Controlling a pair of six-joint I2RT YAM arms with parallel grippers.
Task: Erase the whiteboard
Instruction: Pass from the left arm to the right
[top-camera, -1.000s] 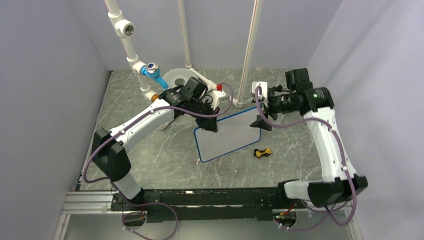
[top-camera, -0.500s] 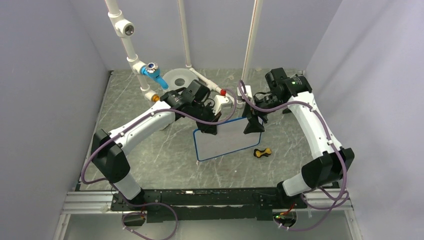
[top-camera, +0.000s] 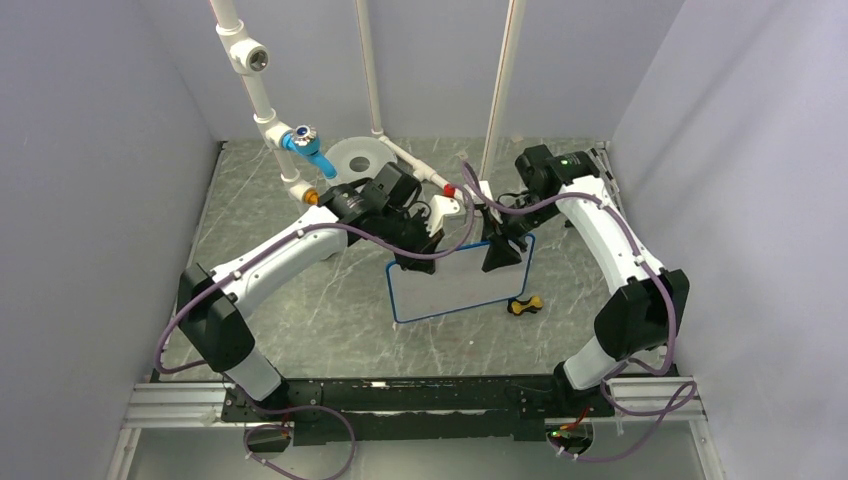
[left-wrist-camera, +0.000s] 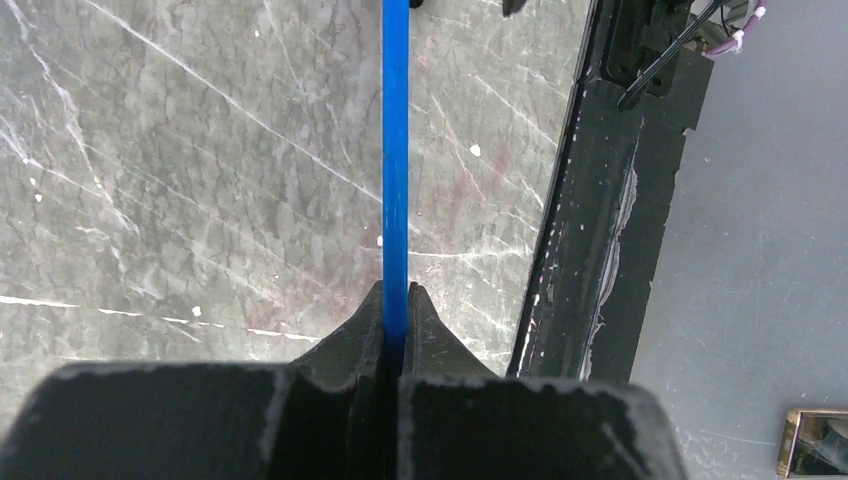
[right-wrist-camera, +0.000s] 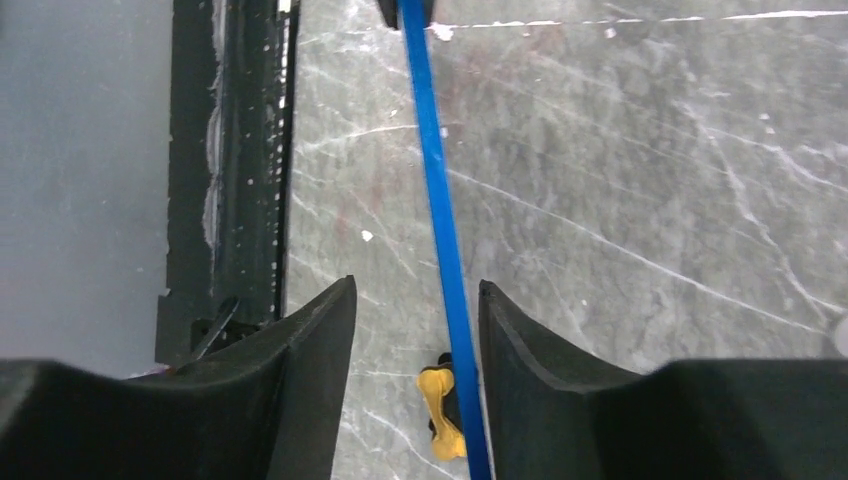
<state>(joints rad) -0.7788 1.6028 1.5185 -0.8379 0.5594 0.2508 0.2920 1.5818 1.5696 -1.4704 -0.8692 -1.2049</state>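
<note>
We look down on the whole table from high at its near edge. Both wrist cameras sit close, facing down; all three views share the whiteboard, edge-on at the wrists.

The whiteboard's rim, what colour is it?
Blue. The whiteboard shows its rim edge-on, most clearly in the left wrist view.

White whiteboard with blue rim, grey white-veined table, yellow-and-black object
</note>
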